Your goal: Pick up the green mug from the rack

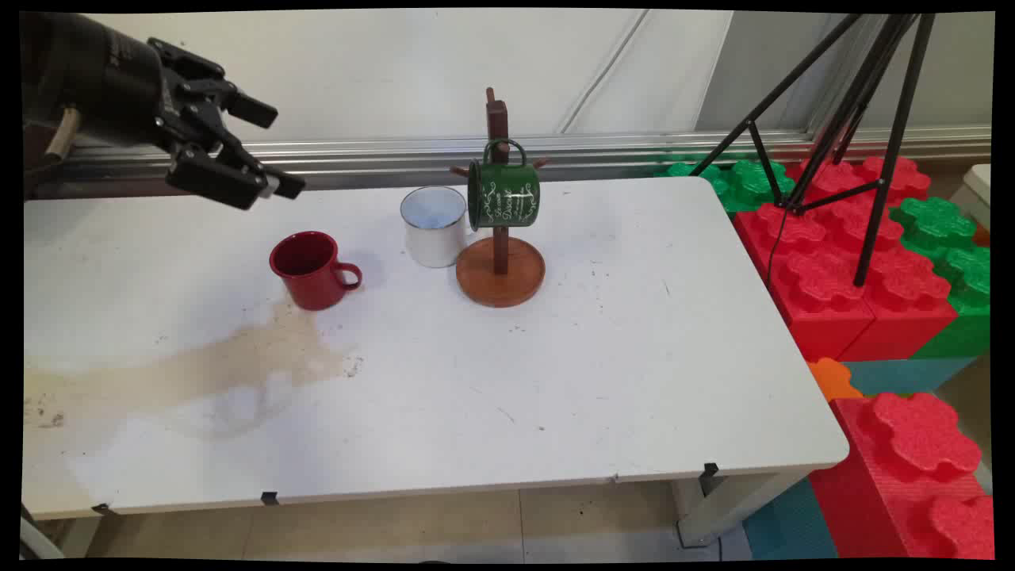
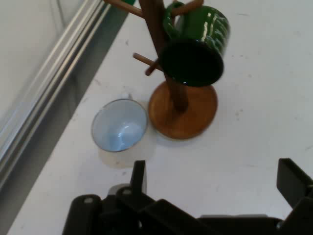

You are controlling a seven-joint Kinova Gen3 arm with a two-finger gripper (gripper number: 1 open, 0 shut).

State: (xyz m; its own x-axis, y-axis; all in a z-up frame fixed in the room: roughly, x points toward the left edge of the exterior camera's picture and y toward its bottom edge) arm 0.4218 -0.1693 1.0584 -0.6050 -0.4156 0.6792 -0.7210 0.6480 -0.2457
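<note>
While the black end effector (image 1: 268, 151) hangs up in the air over the desk's far left corner, its two fingers are spread wide with nothing between them. Closest thing to it is a red mug (image 1: 311, 270) sitting upright on the white desk (image 1: 618, 373), handle pointing toward the right edge, a bit left of the middle and toward the far edge. Right in front of that mug there's the arm's big tan shadow stretching out toward the left edge.

Further right, near the far edge, a white enamel mug (image 1: 433, 225) stands upright just beside the round base of a wooden mug tree (image 1: 499, 238). A green mug (image 1: 503, 193) hangs by its handle from one of the tree's pegs, tipped on its side. It's got white curly lettering on it, but it's too small to actually read.

Off the right edge of the desk there's a pile of giant red and green building blocks (image 1: 864, 262) with a black tripod (image 1: 852, 111) standing on them.
</note>
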